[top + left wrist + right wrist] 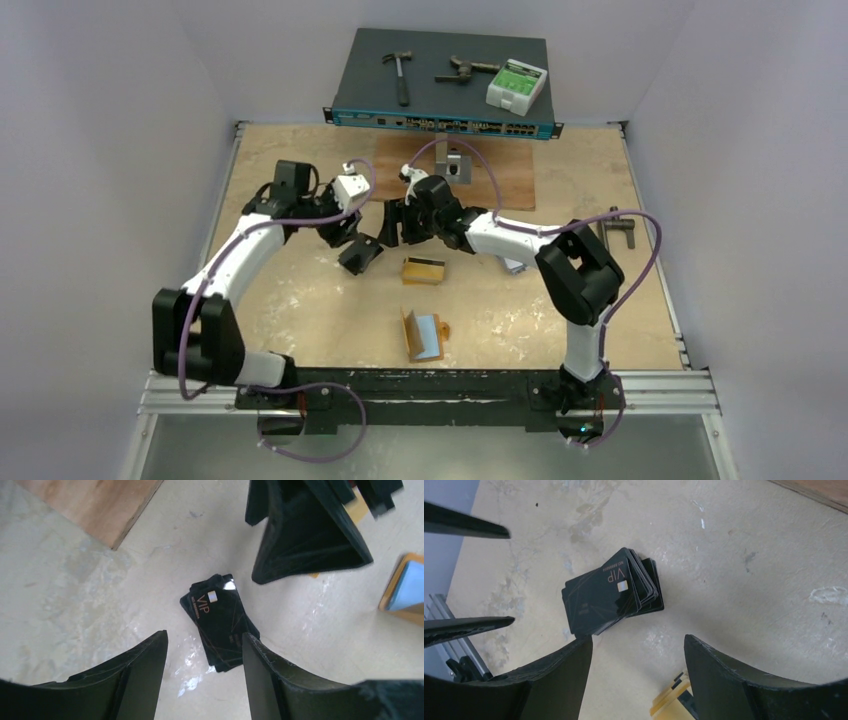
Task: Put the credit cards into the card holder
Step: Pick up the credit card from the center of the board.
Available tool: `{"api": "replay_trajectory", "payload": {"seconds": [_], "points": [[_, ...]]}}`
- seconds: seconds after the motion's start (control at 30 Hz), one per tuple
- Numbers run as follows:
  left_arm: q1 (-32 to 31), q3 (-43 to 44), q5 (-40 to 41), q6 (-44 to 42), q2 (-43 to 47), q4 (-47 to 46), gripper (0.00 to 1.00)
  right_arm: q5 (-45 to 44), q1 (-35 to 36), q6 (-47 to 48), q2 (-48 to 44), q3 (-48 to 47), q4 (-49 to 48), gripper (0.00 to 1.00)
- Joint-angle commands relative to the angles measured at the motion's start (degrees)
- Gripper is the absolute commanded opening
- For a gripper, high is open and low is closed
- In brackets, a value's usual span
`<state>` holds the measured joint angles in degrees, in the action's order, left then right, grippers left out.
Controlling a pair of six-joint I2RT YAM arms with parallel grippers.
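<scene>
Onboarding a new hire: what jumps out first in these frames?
The left gripper and right gripper, both open, hang over a fanned stack of black VIP cards mid-table. Nearer the bases, the orange card holder stands open, a yellow-orange card stack just beyond it.

On the desk (pixel 300 310), a stack of cards (pixel 220 625) lies flat between the left tool (pixel 205 636) and the right tool (pixel 639 639). A second stack (pixel 423 270) lies just right of it; the card holder (pixel 423 335) stands nearer the front edge. Behind, a rack unit (pixel 440 100) carries a hammer (pixel 400 75), pliers (pixel 465 70) and a box (pixel 517 85).
</scene>
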<state>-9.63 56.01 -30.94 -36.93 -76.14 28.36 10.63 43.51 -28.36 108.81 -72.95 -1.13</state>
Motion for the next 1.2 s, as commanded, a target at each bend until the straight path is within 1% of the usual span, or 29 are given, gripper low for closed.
{"api": "replay_trajectory", "payload": {"seconds": [0.0, 0.1, 0.3, 0.43, 0.5, 0.7, 0.8, 0.83, 0.9, 0.93, 1.0, 1.03, 1.17], "points": [[2.3, 10.4, -6.0, 8.6, -10.5, 8.4, 0.56, 1.7, -0.1, -1.6, 0.2, -3.1, -6.5, 0.67], [4.2, 11.5, -7.9, 8.6, -14.5, 8.6, 0.57, 1.3, -0.1, -1.5, 0.2, -2.4, -7.7, 0.65], [4.7, 12.2, -13.2, 2.8, -19.2, 13.0, 0.57, -1.1, 0.0, -1.6, -1.4, -0.7, -9.2, 0.59], [4.5, 10.8, -10.8, 2.9, -19.1, 10.7, 0.57, -2.0, -0.1, -1.8, -1.5, -0.4, -8.7, 0.57], [3.9, 10.1, -8.1, 2.6, -19.1, 9.4, 0.56, -2.1, 0.1, -2.2, -1.5, 0.0, -8.8, 0.57], [2.4, 10.9, -5.1, 2.4, -21.6, 10.8, 0.55, -1.8, 0.2, -3.7, -0.9, 0.9, -10.0, 0.56], [0.0, 13.6, -0.7, 2.6, -24.1, 13.4, 0.55, -1.6, 0.2, -4.0, -0.7, 1.2, -10.3, 0.56], [-0.7, 14.3, 1.2, 2.6, -24.9, 14.0, 0.54, -1.7, 0.3, -4.1, -0.7, 1.3, -10.4, 0.56], [-1.1, 14.9, 2.2, 3.1, -25.5, 14.1, 0.52, -1.9, 0.5, -4.3, -0.8, 2.0, -11.0, 0.56], [-1.2, 15.1, 3.2, 3.3, -25.6, 14.1, 0.49, -1.9, 0.5, -4.7, -0.8, 2.3, -11.4, 0.55], [-1.6, 15.5, 4.6, 3.4, -26.4, 14.6, 0.39, -1.9, 0.5, -5.1, -0.8, 2.9, -12.1, 0.54], [-1.7, 16.1, 5.2, 3.6, -27.2, 15.4, 0.36, -1.8, 0.6, -5.2, -0.8, 3.3, -12.5, 0.54], [-2.0, 17.7, 7.1, 5.2, -28.5, 16.7, 0.33, -1.7, 0.5, -5.6, -0.4, 3.8, -13.3, 0.54]]}}
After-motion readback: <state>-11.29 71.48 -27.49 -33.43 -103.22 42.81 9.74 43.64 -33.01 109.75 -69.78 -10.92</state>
